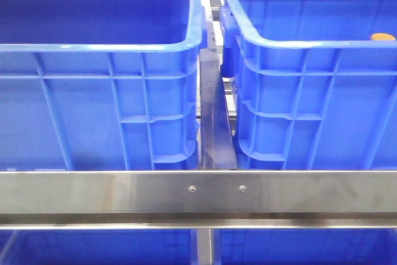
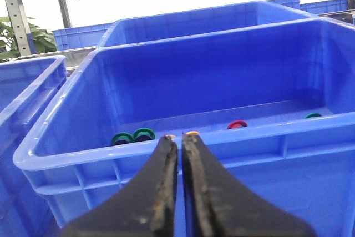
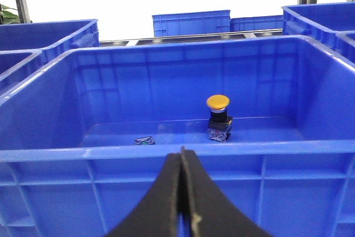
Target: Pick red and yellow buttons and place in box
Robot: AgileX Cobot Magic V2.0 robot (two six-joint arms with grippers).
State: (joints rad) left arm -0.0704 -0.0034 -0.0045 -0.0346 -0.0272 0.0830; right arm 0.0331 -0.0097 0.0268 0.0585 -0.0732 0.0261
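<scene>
In the left wrist view, a blue crate point(image 2: 166, 154) holds a red button point(image 2: 237, 124), green buttons point(image 2: 122, 138) and an orange-yellow button point(image 2: 192, 132) that peeps out behind the fingertips. My left gripper point(image 2: 178, 138) is shut and empty, just outside the crate's near rim. In the right wrist view, another blue crate point(image 3: 177, 154) holds a yellow mushroom button point(image 3: 218, 102) on a black body. My right gripper point(image 3: 182, 151) is shut and empty before that crate's near wall. In the front view an orange-yellow button point(image 1: 383, 37) shows in the right crate point(image 1: 310, 44). Neither gripper shows there.
A second large blue crate point(image 1: 99, 48) stands on the left, with a narrow gap between the two. A steel rail point(image 1: 198, 193) crosses in front of them. A small dark piece point(image 3: 143, 141) lies on the right crate's floor. More blue crates point(image 3: 191, 23) stand behind.
</scene>
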